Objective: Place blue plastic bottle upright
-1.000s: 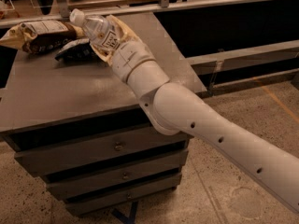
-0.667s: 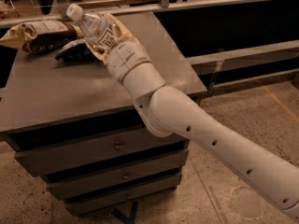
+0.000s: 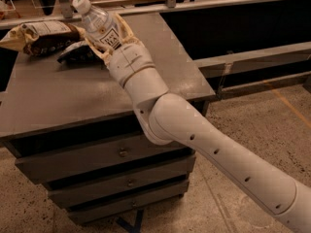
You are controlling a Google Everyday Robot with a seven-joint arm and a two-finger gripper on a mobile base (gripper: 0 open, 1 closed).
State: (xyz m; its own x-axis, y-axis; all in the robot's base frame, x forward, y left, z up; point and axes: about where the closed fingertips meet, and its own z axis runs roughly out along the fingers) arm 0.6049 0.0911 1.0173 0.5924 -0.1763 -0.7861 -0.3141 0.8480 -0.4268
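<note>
At the far end of the bench (image 3: 58, 98), the tool (image 3: 110, 39) is clenched around the blue plastic bottle (image 3: 97, 22), one beige finger on each side of its label. The bottle is tilted, its white cap uppermost and leaning toward a tan-and-brown chip bag (image 3: 41, 33); a dark bag (image 3: 73, 52) lies just beside the tool.
</note>
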